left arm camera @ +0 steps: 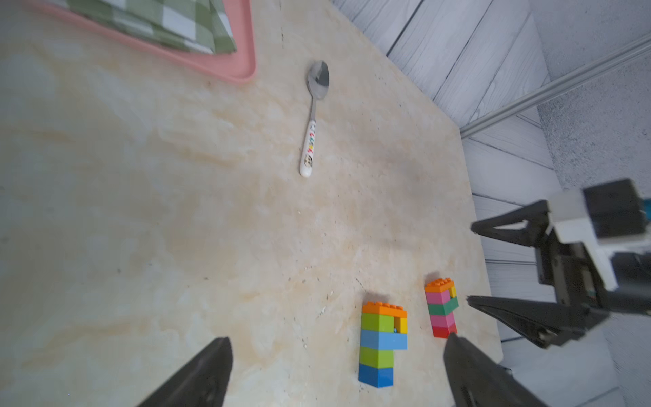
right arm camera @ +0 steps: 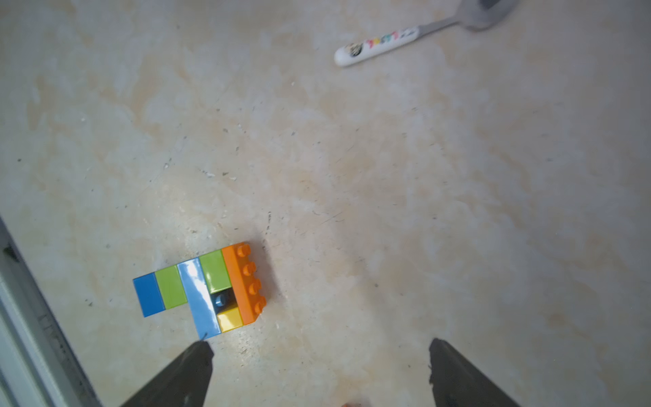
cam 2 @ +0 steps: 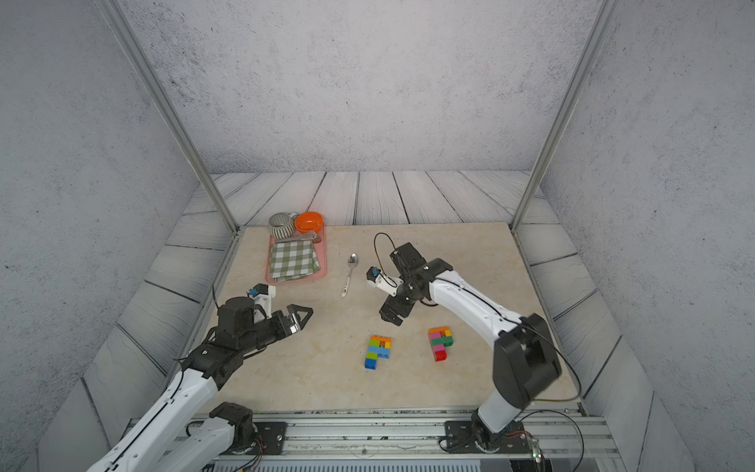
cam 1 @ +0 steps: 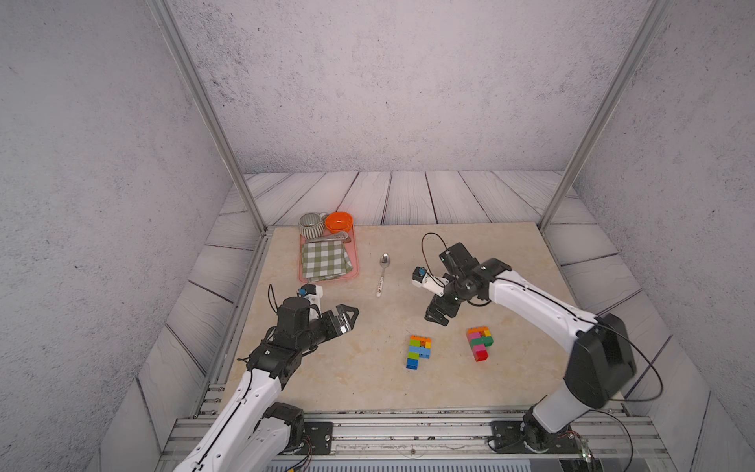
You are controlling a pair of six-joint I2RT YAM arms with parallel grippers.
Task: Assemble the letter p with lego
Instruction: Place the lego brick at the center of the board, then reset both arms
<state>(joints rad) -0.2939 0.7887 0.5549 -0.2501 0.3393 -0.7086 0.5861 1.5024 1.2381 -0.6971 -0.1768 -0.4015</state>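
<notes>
Two lego builds lie flat on the marble tabletop, each shaped like a P. One is orange, lime, blue and yellow point(cam 1: 418, 351) point(cam 2: 378, 351) point(left arm camera: 382, 343) point(right arm camera: 200, 289). The other is orange, pink, dark green, red and yellow point(cam 1: 479, 342) point(cam 2: 440, 342) point(left arm camera: 442, 306). My left gripper point(cam 1: 350, 318) point(left arm camera: 338, 341) hovers to the left of both builds, open and empty. My right gripper point(cam 1: 435, 321) point(right arm camera: 320, 345) points down just behind the blue-and-lime build, open, holding nothing. The left wrist view also shows the right gripper point(left arm camera: 472, 263) with its jaws spread.
A metal spoon point(cam 1: 382, 273) point(left arm camera: 311, 119) point(right arm camera: 405, 38) with a white handle lies behind the builds. At the back left, a pink tray point(cam 1: 327, 280) holds a green checked cloth point(cam 1: 325, 259), a striped mug point(cam 1: 311, 225) and an orange bowl point(cam 1: 338, 222).
</notes>
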